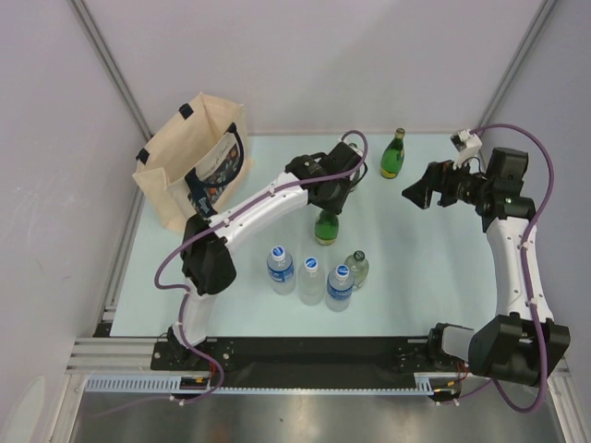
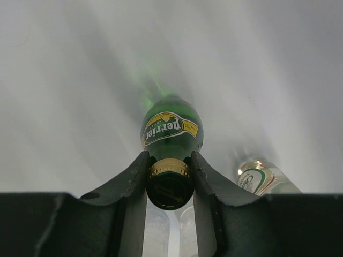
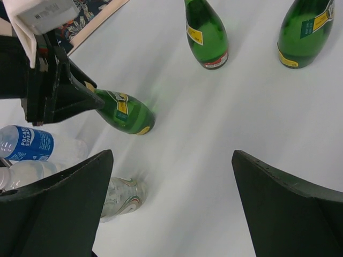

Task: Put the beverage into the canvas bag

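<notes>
The beige canvas bag (image 1: pixel 189 157) with dark navy handles stands upright at the back left; its printed patch shows in the right wrist view (image 3: pixel 88 13). My left gripper (image 2: pixel 170 160) is shut on the gold-capped neck of a green Perrier bottle (image 2: pixel 171 128), which stands upright mid-table (image 1: pixel 326 227), to the right of the bag. It also shows in the right wrist view (image 3: pixel 126 111). I cannot tell if its base touches the table. My right gripper (image 3: pixel 171 155) is open and empty, held above the table at the right (image 1: pixel 420 196).
Two more green bottles stand at the back (image 3: pixel 206 35) (image 3: pixel 305 32); one shows in the top view (image 1: pixel 394 154). Three blue-capped water bottles (image 1: pixel 281 268) (image 1: pixel 311 280) (image 1: pixel 340 286) and a clear dark-capped bottle (image 1: pixel 357 268) stand just in front of the held bottle.
</notes>
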Action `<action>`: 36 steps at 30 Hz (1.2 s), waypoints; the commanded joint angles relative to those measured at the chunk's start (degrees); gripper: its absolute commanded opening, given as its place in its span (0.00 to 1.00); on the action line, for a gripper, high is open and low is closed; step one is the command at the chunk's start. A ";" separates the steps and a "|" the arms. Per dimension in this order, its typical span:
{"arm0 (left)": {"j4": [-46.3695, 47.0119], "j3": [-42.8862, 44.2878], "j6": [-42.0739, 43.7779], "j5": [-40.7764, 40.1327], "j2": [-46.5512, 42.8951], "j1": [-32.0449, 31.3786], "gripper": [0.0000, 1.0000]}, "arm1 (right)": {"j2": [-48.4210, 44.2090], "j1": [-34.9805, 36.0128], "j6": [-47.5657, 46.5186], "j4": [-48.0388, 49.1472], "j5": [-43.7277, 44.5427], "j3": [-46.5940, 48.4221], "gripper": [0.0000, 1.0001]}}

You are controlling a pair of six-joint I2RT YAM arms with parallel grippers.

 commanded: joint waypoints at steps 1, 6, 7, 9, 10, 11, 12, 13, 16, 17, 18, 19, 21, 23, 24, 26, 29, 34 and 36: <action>2.79 2.99 4.02 -3.36 -10.97 3.67 0.00 | 0.35 1.42 0.41 1.51 -1.80 0.41 1.00; 1.65 4.30 4.91 -2.57 -15.64 7.97 0.00 | 0.79 2.83 0.32 1.60 -1.97 0.94 1.00; 1.56 5.09 4.99 -1.96 -16.43 8.86 0.00 | 0.88 3.09 0.06 1.43 -2.15 1.02 1.00; 0.95 5.97 4.47 -0.38 -18.45 11.48 0.00 | 1.14 4.32 -0.47 1.16 -2.41 1.29 1.00; 0.77 6.67 4.47 -0.11 -19.15 12.20 0.00 | 1.49 4.85 -1.00 0.12 -2.76 1.46 1.00; 0.59 7.11 4.38 0.16 -19.77 12.99 0.00 | 1.84 5.81 -3.18 -0.50 -2.76 1.81 1.00; 0.33 7.46 4.47 0.33 -21.08 14.39 0.00 | 2.11 7.73 -4.33 -1.38 -2.68 2.60 1.00; -0.28 8.69 4.64 0.42 -21.44 15.10 0.00 | 2.81 8.97 -5.65 -2.69 -1.80 2.96 1.00; -1.51 11.15 5.26 -0.01 -22.93 17.91 0.00 | 3.25 12.92 -8.29 -3.06 -0.92 4.01 1.00; -1.78 11.86 5.34 -0.19 -23.20 18.53 0.00 | 3.34 13.55 -8.64 -3.06 -0.92 4.19 1.00; -2.04 12.99 5.61 -0.54 -23.46 19.75 0.00 | 3.60 14.77 -8.73 -2.79 -1.09 4.36 1.00; -2.30 13.61 5.78 -0.80 -23.73 20.37 0.00 | 3.78 15.13 -8.74 -2.88 -1.18 4.71 1.00; -2.22 15.71 5.87 -1.16 -23.90 22.13 0.00 | 4.31 16.01 -8.82 -2.79 -1.36 5.07 1.00; -1.96 17.04 5.79 -1.51 -24.08 23.71 0.00 | 4.75 16.89 -8.82 -2.70 -1.36 5.42 1.00; -1.69 18.18 5.78 -1.68 -24.08 24.15 0.00 | 4.92 17.07 -8.82 -2.88 -1.27 5.59 1.00; -0.73 19.33 5.70 -2.65 -23.82 25.38 0.00 | 5.36 17.77 -8.82 -2.88 -1.27 5.86 1.00; 1.38 20.74 5.61 -3.44 -23.55 27.14 0.00 | 5.54 18.47 -8.91 -2.88 -1.18 5.86 1.00; 5.25 22.32 5.26 -3.97 -23.03 29.43 0.00 | 5.98 19.18 -9.00 -3.14 -1.00 5.86 1.00; 7.08 22.76 5.43 -4.67 -22.85 30.04 0.00 | 5.89 19.18 -9.00 -3.23 -0.92 5.68 1.00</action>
